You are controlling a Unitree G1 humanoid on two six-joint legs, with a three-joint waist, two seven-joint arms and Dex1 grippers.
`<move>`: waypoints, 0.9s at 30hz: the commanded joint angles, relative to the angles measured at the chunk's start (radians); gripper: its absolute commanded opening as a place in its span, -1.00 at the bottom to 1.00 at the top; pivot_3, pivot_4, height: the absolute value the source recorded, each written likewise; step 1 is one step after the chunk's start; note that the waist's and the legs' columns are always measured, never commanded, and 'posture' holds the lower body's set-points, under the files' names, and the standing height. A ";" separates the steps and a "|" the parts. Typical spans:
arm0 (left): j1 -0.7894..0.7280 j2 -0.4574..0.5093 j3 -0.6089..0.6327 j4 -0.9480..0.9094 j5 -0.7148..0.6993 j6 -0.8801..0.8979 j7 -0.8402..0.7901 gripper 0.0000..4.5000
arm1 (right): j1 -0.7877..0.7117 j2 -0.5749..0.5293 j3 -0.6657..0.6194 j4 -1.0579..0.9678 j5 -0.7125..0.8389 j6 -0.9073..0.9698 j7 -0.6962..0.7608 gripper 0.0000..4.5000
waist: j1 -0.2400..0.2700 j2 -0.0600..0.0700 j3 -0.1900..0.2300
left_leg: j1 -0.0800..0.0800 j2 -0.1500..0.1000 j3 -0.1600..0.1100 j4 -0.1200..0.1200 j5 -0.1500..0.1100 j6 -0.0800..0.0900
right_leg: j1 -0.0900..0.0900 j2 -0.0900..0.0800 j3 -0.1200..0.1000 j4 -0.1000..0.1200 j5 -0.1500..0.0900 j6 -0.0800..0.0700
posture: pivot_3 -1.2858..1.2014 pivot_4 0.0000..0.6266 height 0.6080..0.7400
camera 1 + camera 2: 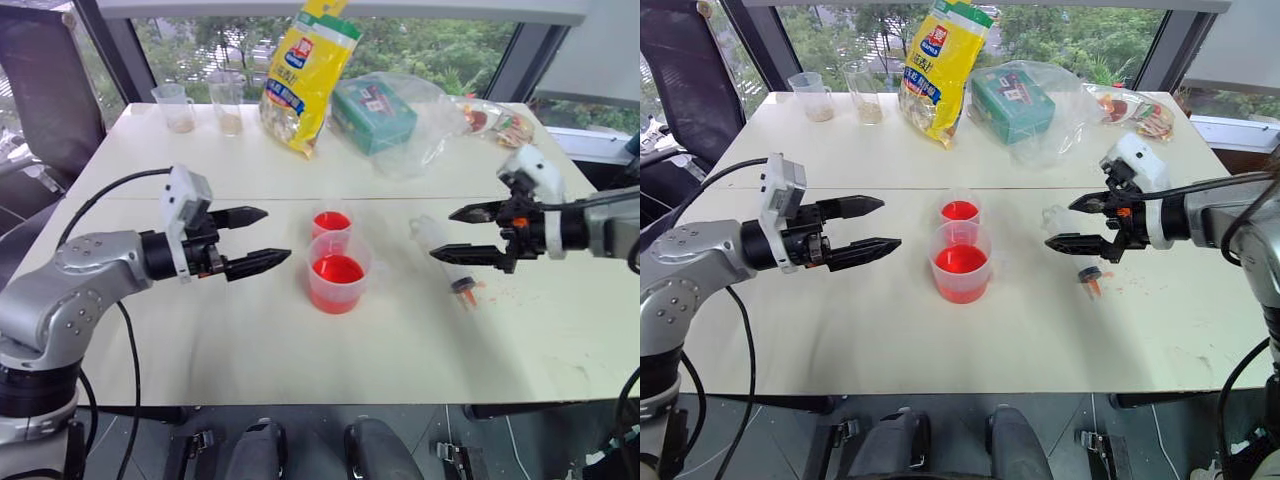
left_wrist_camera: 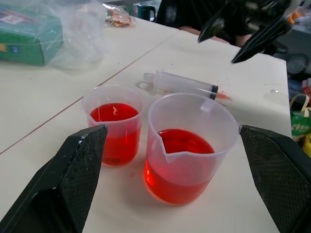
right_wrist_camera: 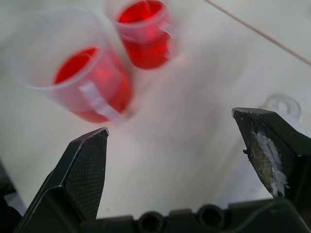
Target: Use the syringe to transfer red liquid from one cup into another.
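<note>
Both hands released, empty: right hand (image 1: 462, 233) hovers over syringe (image 1: 447, 258) lying on bench (image 1: 250, 340), prob. for pickup; left hand (image 1: 262, 240) flanks beaker (image 1: 338, 272) and small cup (image 1: 331, 227).

Yellow bag (image 1: 305, 72) — green box (image 1: 372, 113)
</note>
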 commanded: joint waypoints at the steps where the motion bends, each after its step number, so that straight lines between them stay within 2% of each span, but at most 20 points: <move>1: -0.015 0.009 0.014 0.000 -0.012 -0.001 -0.005 1.00 | 0.020 -0.021 -0.071 -0.063 0.039 0.013 -0.001 0.98 | 0.000 0.000 0.000 | 0.000 0.000 0.000 0.000 0.000 0.000 | 0.000 0.000 0.000 0.000 0.000 0.000 | 0.03 -0.52 1.00; 14: -0.045 0.001 0.005 -0.001 -0.033 0.015 0.007 1.00 | 0.089 -0.002 -0.133 -0.117 0.073 0.040 -0.093 0.98 | 0.000 0.000 0.000 | 0.000 0.000 0.000 0.000 0.000 0.000 | 0.000 0.000 0.000 0.000 0.000 0.000 | 0.03 -0.52 1.00; 27: -0.061 0.001 -0.005 0.008 -0.031 0.021 -0.006 1.00 | 0.082 -0.006 -0.099 -0.107 0.072 0.072 -0.158 0.98 | 0.001 0.000 0.000 | 0.000 0.000 0.000 0.000 0.000 0.000 | 0.000 0.000 0.000 0.000 0.000 0.000 | 0.03 -0.52 1.00</move>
